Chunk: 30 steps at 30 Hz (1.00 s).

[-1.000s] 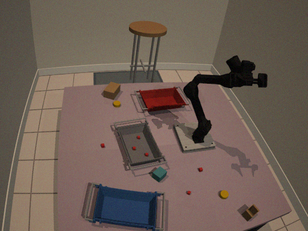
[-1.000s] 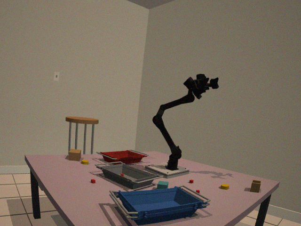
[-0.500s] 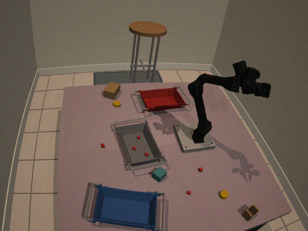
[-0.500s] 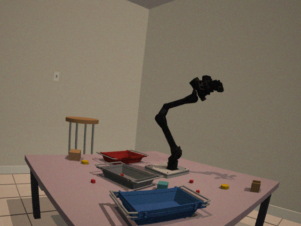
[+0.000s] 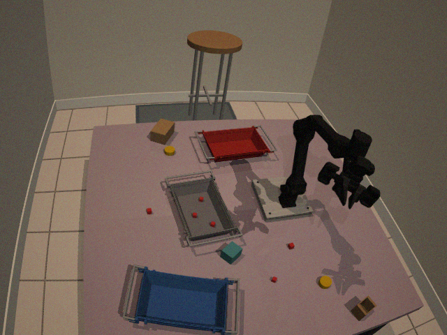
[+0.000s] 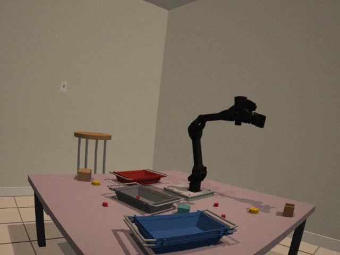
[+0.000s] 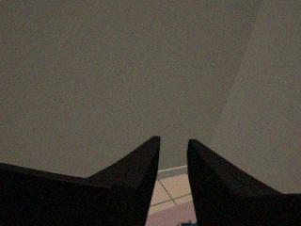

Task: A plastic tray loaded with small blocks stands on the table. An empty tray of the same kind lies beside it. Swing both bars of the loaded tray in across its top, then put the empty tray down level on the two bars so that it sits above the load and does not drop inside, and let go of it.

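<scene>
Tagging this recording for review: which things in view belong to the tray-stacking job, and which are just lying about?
Job:
- gray tray, loaded with red blocks
- gripper

Lying about:
- teal block
- yellow discs
- wooden block

Red or blue tray: cannot tell which gets stacked.
</scene>
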### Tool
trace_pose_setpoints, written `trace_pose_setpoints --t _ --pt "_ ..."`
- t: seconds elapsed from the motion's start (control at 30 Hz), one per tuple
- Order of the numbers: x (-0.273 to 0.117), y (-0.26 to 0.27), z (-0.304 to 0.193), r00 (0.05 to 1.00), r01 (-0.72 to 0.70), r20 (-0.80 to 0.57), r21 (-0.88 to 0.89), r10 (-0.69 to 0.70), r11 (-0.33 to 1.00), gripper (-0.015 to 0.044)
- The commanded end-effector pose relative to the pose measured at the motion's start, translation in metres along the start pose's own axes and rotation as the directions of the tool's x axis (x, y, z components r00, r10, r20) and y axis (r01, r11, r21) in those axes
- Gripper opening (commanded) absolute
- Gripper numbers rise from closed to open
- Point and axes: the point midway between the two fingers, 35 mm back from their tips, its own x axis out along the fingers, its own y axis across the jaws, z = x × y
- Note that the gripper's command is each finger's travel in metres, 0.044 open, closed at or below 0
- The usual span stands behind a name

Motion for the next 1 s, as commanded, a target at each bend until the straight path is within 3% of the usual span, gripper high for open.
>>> trace_pose_setpoints --t 0.0,0.47,0.7,0.97 --pt "0.029 -0.028 -0.035 0.991 0.069 -0.112 -0.007 -0.069 0.998 0.008" --pt "0.083 -0.108 -0.16 0.854 0.17 -0.49 -0.054 -0.175 0.984 0.008" --pt "0.076 -0.178 -0.262 0.596 0.314 -0.784 0.026 -0.175 0.949 0.008" --pt "0.018 -0.247 -0.359 0.216 0.588 -0.976 0.111 -0.023 0.801 0.008"
